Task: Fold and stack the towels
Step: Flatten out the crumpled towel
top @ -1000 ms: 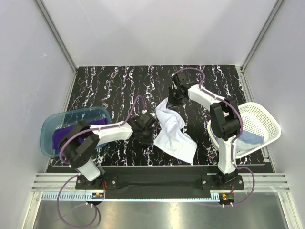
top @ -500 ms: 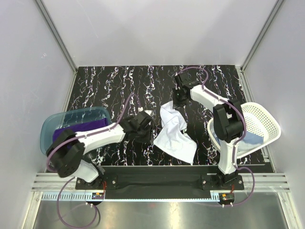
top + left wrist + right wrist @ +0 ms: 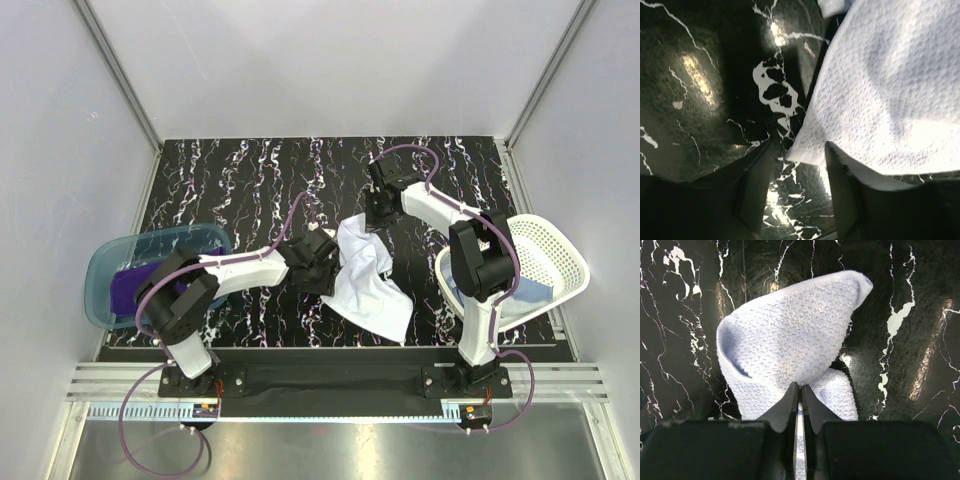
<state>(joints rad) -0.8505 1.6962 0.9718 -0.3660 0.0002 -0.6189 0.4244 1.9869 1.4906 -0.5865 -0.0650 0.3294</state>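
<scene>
1. The teal tub (image 3: 100, 262) sits at the left edge of the table (image 3: 220, 180) and juts past it. A purple towel (image 3: 125, 287) lies bunched inside, toward the near side.
2. Left arm: the elbow is raised beside the tub, and the forearm stretches low to the right across the near half of the table. The left gripper (image 3: 322, 262) points at the left edge of the white towel (image 3: 368, 285).
3. Left wrist view: the fingers (image 3: 757, 185) stand roughly half spread with nothing clamped. A corner of the white towel lies at the mouth of the gap. Whether it touches the tips cannot be told.
4. The white towel is crumpled at the centre of the table. Its near part is spread flat toward the front edge and its far part is drawn up into a peak.
5. Right arm: it rises from its base with the elbow high over the left rim of the white basket (image 3: 572, 255). The forearm reaches to the far left and the wrist is turned down. The right gripper (image 3: 376, 220) is at the towel's far tip.
6. Right wrist view: the fingers are pressed nearly together and pinch a fold of the white towel, which curls up ahead of them.
7. The white basket is perforated and overhangs the right edge of the table. A light blue towel (image 3: 525, 292) lies inside it.
8. Surface: glossy black marble pattern with white veins and lamp glints.
9. Room: plain white walls (image 3: 300, 60) stand on three sides. An aluminium rail (image 3: 330, 383) at the near edge carries both arm bases.
</scene>
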